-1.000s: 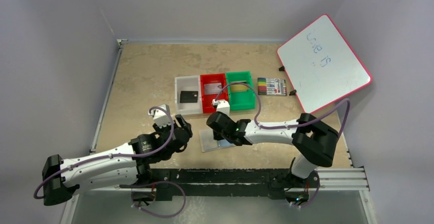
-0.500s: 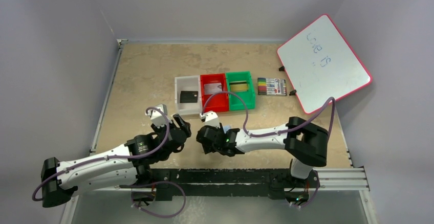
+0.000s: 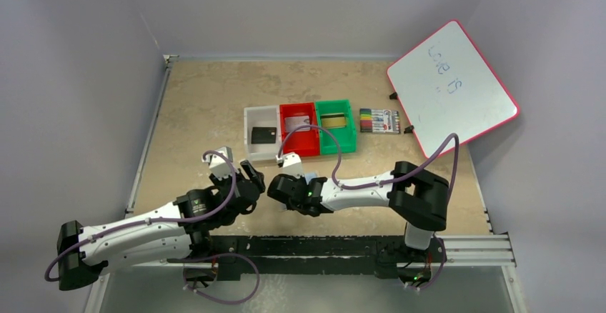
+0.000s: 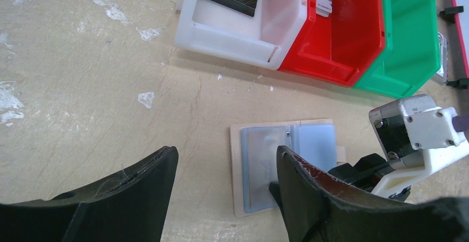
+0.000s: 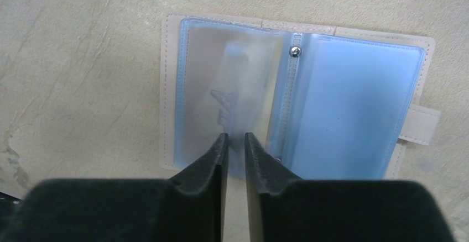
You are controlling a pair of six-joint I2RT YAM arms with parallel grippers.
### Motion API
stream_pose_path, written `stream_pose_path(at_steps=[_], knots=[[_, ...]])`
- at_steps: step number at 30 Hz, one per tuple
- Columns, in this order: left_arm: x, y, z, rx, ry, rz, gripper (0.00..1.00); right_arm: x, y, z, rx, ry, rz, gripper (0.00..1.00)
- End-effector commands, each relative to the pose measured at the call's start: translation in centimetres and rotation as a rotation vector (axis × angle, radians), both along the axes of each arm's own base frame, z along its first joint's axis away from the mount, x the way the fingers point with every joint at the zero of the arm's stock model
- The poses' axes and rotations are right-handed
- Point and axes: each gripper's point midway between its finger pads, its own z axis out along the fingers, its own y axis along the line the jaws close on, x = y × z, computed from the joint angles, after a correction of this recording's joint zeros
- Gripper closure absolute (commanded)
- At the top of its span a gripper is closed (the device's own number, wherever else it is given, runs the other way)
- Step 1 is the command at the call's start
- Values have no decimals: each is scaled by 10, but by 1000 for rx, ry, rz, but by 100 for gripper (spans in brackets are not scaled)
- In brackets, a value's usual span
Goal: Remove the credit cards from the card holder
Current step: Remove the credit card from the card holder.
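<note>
The tan card holder [image 5: 420, 126] lies open and flat on the table, with its two light-blue pockets facing up. It also shows in the left wrist view [image 4: 309, 142]. A pale frosted card [image 5: 227, 87] sits in its left pocket. My right gripper [image 5: 236, 137] has its tips on the near edge of that left pocket, with the jaws closed to a narrow slit. In the top view this gripper [image 3: 275, 188] covers the holder. My left gripper [image 4: 227, 153] is open and empty, just left of the holder and above the table; in the top view [image 3: 251, 174] it faces the right gripper.
Three bins stand behind: white [image 3: 248, 141] with a black card [image 3: 264, 135], red [image 3: 299, 148] with a card, and green [image 3: 336, 145] with a card. A striped marker pack [image 3: 379, 121] and a tilted whiteboard [image 3: 451, 88] are at the right.
My right arm has swung left and nearer, so its gripper now covers the card holder. My left gripper has stayed almost still.
</note>
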Motion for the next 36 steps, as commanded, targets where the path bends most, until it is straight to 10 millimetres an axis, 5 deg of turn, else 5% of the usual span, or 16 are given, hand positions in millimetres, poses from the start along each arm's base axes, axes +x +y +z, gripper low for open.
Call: stream_pose_path(at_steps=[1,5,17,36], knots=[[3,0,3,-7,-19,13,34,-4,-10,-9,-29,18,-21,88],[3,-3,2,-2,-13,2,34,1,-1,-6,26,28,-19,100],[4,-20,1,-32,-6,-42,34,20,0,35,438,89,-23,100],[16,-118,-8,-248,-2,-210,27,32,-26,32,638,146,-99,100]])
